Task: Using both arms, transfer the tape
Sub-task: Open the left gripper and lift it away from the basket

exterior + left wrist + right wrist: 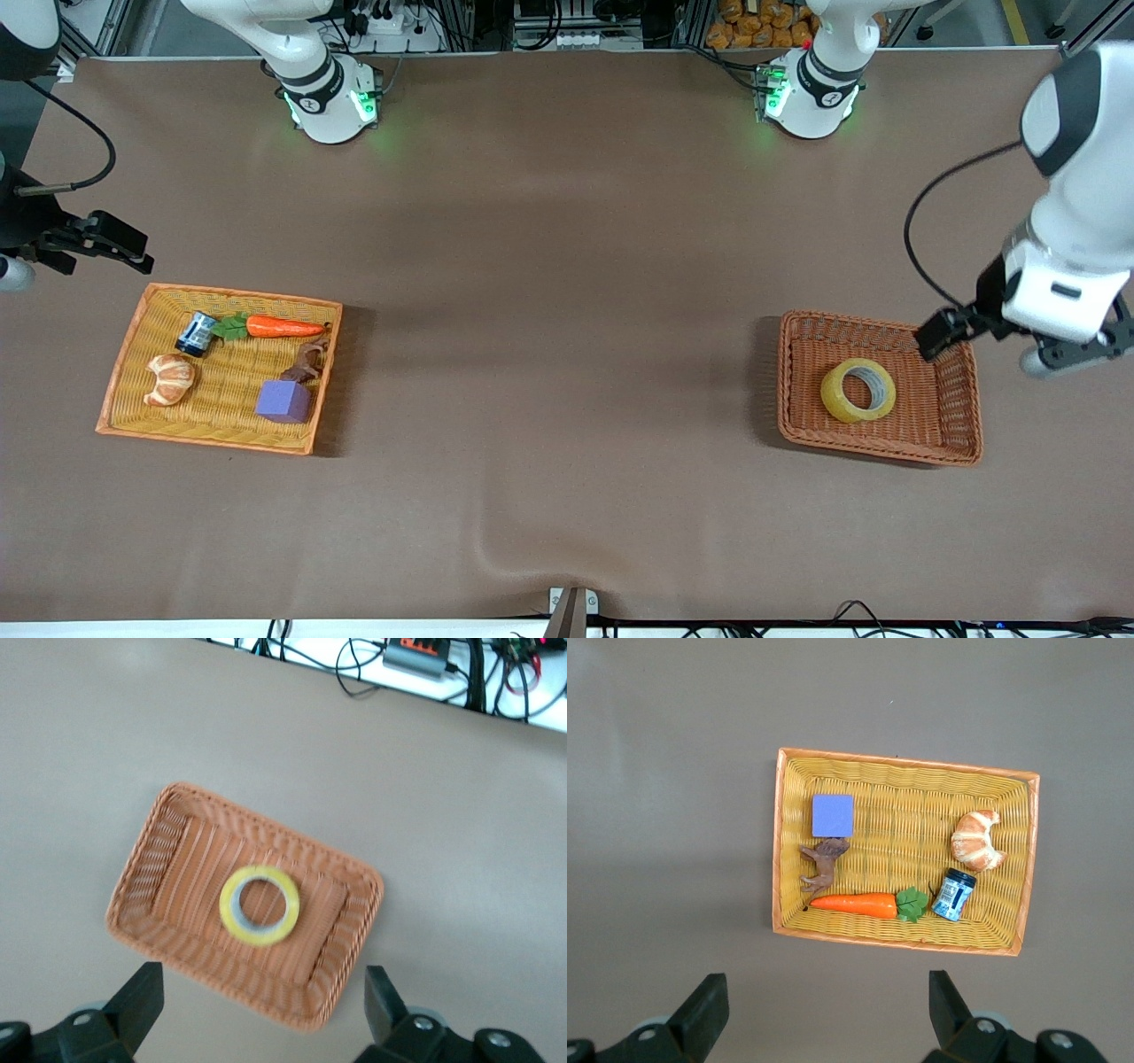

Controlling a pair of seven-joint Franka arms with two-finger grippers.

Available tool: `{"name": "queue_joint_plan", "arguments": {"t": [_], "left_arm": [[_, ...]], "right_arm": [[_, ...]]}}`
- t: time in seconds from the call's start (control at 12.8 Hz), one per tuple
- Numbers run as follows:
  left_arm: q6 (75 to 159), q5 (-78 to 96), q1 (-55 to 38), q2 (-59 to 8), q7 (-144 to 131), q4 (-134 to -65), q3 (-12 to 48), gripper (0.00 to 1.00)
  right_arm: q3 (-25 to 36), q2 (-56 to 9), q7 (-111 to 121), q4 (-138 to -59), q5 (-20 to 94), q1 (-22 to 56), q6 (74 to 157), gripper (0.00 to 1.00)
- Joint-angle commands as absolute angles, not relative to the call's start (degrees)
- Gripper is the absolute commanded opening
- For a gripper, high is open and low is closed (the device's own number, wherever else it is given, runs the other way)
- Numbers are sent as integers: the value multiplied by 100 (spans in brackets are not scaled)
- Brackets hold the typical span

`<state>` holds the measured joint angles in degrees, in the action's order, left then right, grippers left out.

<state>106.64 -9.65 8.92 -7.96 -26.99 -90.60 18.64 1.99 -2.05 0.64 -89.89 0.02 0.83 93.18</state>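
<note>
The tape (858,390), a yellowish ring with a grey core, lies flat in the middle of a brown wicker basket (791,390) toward the left arm's end of the table. My left gripper (1076,354) hangs open and empty in the air over the basket's edge at that end. In the left wrist view the tape (260,905) lies in the basket (151,868), off from the open left gripper (261,1010). My right gripper (13,266) is up at the other end, partly cut off, beside a yellow basket. It is open and empty in its wrist view (824,1010).
The yellow wicker basket (221,292) holds a carrot (282,327), a croissant (170,378), a blue can (196,333), a purple cube (284,400) and a brown animal figure (308,361). It also shows in the right wrist view (904,762). Brown cloth covers the table between the baskets.
</note>
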Motion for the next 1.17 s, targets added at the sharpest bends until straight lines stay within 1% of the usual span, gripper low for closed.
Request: {"name": "queue_joint_plan", "arguments": {"t": [0.0, 0.08, 0.16, 0.31, 0.39, 0.54, 0.7, 0.86, 1.09], "left_arm": [[10407, -863, 906, -388, -2306, -9229, 1811, 100], [10389, -722, 818, -300, -1876, -9220, 1706, 100], [10310, -555, 661, -221, -1515, -9202, 1383, 100], [9925, -204, 414, -115, -1039, -9141, 890, 100], [9618, -150, 343, -140, -828, -8967, 801, 100], [9099, -176, 247, -176, -721, -8702, 739, 100], [9035, -150, 228, -158, -721, -8684, 668, 100], [8869, -158, 229, -219, -721, -8605, 712, 100], [8842, -193, 246, -264, -721, -8473, 721, 100]], "right_arm": [[185, -149, 105, -9009, 18, 44, 9316, 100], [176, -149, 105, -9009, 26, 44, 9299, 100], [176, -149, 105, -9009, 26, 61, 9281, 100], [176, -149, 105, -9009, 18, 44, 9307, 100], [176, -158, 105, -9017, 26, 44, 9308, 100], [176, -167, 105, -9018, 35, 35, 9290, 100], [176, -167, 105, -9026, 35, 44, 9290, 100], [176, -176, 105, -9009, 44, 18, 9334, 100], [185, -202, 105, -9009, 167, 26, 9334, 100]]}}
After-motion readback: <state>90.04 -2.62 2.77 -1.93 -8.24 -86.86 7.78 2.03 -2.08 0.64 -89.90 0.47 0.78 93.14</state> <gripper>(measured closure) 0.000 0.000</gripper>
